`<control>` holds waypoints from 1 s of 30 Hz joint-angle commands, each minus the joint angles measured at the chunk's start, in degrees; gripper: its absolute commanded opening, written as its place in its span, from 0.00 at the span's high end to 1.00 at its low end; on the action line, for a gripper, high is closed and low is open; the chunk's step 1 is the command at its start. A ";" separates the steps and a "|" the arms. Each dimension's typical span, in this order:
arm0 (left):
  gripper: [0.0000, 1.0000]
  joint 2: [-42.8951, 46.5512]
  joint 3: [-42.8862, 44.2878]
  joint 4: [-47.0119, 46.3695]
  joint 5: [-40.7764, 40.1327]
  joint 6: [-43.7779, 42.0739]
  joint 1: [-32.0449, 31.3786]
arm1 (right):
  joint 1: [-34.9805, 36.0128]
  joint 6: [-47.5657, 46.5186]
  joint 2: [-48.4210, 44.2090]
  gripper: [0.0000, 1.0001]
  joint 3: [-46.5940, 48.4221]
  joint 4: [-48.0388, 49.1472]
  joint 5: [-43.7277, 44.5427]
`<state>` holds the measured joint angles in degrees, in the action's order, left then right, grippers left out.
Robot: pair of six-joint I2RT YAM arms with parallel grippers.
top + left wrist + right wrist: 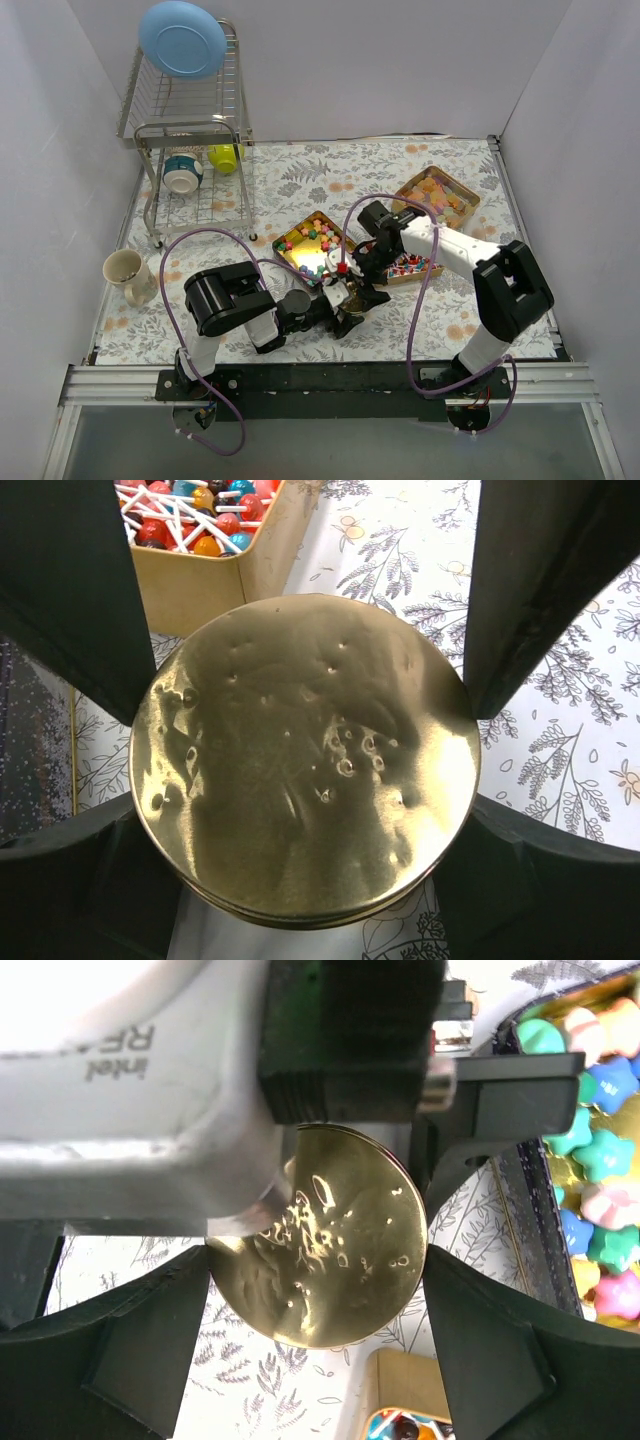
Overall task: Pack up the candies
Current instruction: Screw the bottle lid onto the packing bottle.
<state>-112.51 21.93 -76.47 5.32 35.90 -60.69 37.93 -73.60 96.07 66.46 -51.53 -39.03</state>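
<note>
Left jaws: you have them closed on the body of the round tin, below its gold lid (305,760).
Right jaws: spread wide and flanking the same lid; you cannot tell whether they grip it.
Candies (598,1155): in open tins (200,585) just beyond the lid, outside both jaws.

The lid (305,770) is glossy dimpled gold metal; the tablecloth (590,780) seems matt.
</note>
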 commanded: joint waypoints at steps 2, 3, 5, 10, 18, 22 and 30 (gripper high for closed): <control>1.00 -2.10 -1.28 13.98 0.48 2.68 0.30 | 0.74 7.76 -5.19 0.23 -8.79 12.92 1.32; 1.00 -2.19 -1.28 14.15 0.65 2.68 0.30 | 0.65 10.82 -5.63 0.25 -9.58 13.90 1.58; 1.00 -2.27 -1.28 14.24 0.83 2.77 0.31 | 0.65 14.87 -6.42 0.26 -11.61 16.44 2.02; 1.00 -2.80 -1.02 14.15 0.83 2.95 0.39 | 0.74 27.16 -7.74 0.28 -13.45 19.79 3.86; 1.00 -3.16 -0.58 15.03 0.21 3.03 0.30 | 1.35 39.67 -10.91 0.31 -17.59 25.51 9.40; 1.00 -2.72 -0.05 17.04 1.53 2.86 0.30 | 1.35 40.47 -12.13 0.31 -18.82 25.51 10.46; 0.02 6.23 -0.30 27.85 2.76 6.46 0.30 | 1.35 38.97 -14.07 0.30 -21.01 25.95 13.18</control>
<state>-109.95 23.73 -69.80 7.25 36.67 -60.10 38.30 -36.84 80.64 48.73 -25.63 -31.64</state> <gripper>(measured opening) 0.979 0.871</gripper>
